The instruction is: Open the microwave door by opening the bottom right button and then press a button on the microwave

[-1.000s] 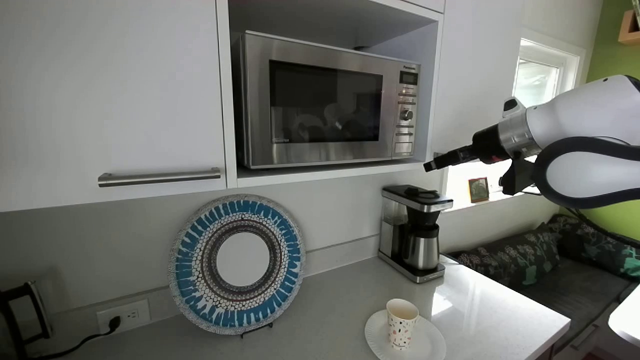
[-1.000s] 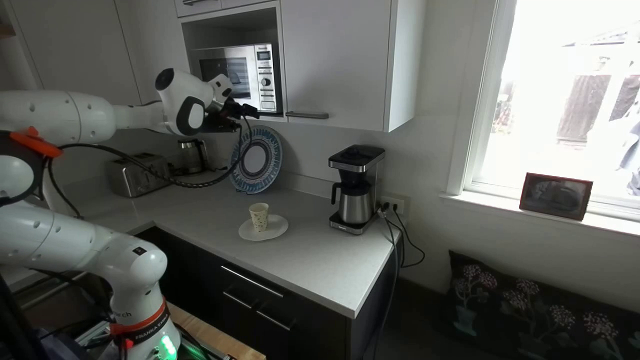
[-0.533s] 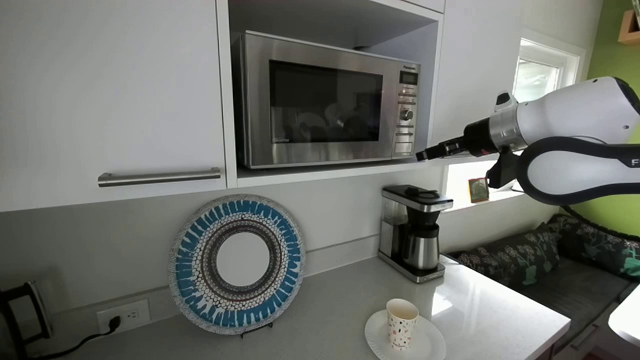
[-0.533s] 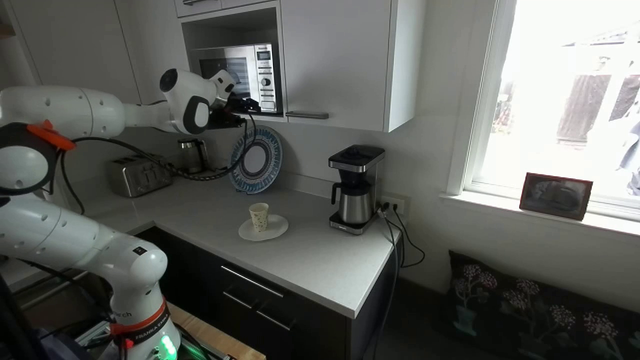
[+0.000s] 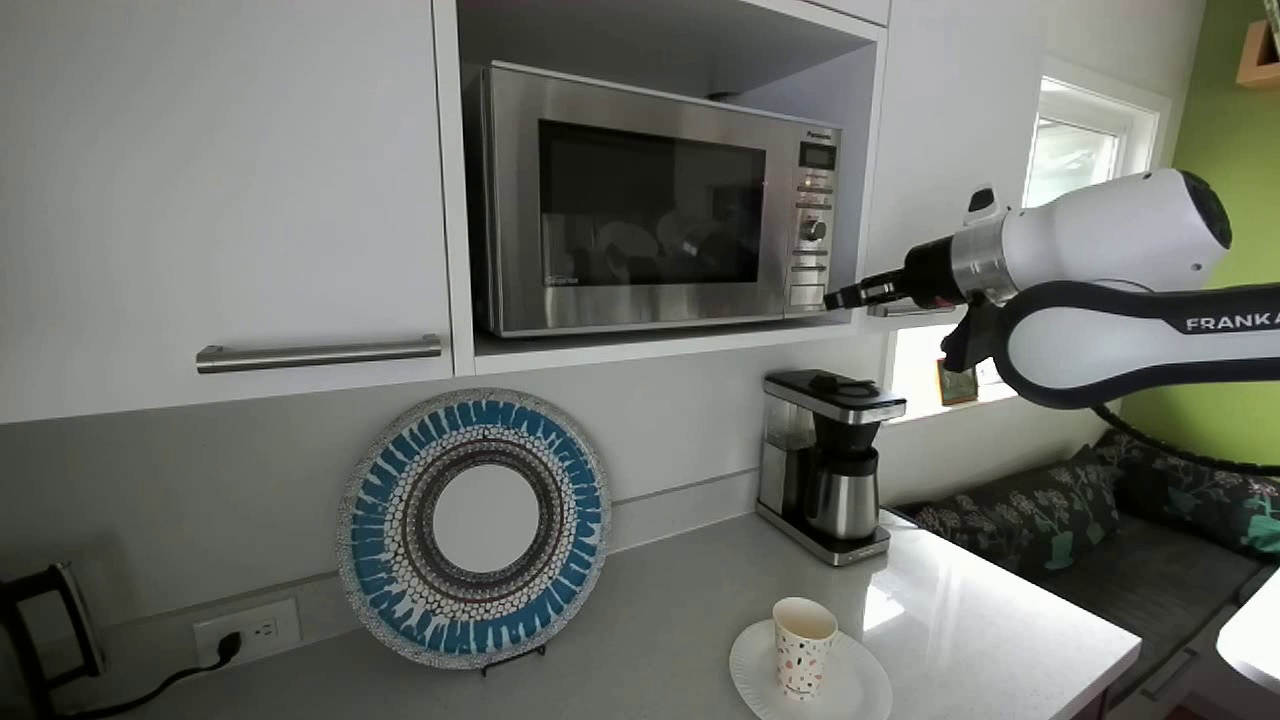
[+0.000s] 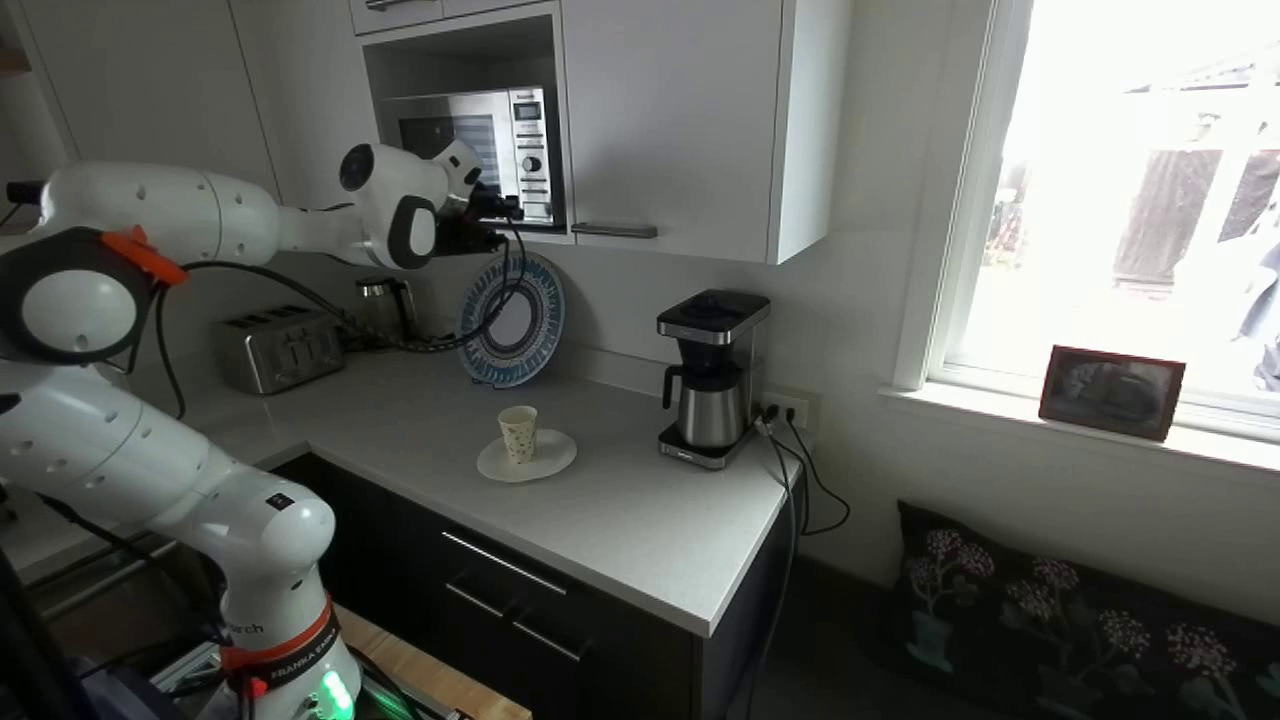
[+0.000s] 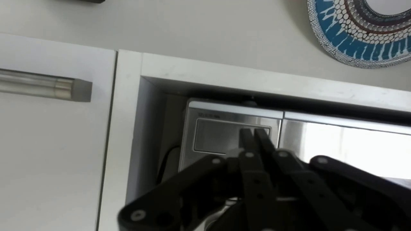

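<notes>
The silver microwave [image 5: 640,305] sits in a cabinet niche, its dark-windowed door [image 5: 650,200] closed. At the bottom right of its panel is a wide rectangular button [image 5: 807,296]. The wrist view, which looks upside down, shows that button [image 7: 213,134] behind my fingertips. My black gripper [image 7: 253,131] has its fingers drawn together, a thin gap between the tips and nothing held. In an exterior view the gripper [image 5: 830,301] points at the panel's lower right corner. Whether the tips touch the button, I cannot tell. The dial [image 5: 813,230] and smaller buttons are above it.
White niche framing [image 7: 257,78] surrounds the microwave closely. A cabinet handle [image 7: 41,86] sticks out beside it. Below, on the counter [image 6: 600,520], stand a coffee maker [image 6: 712,405], a paper cup [image 6: 518,435] on a plate, and a round patterned platter [image 5: 380,530].
My arm has moved forward to the microwave, with the gripper rising slightly toward the panel's lower corner. Its fingers have drawn together. The microwave has not changed.
</notes>
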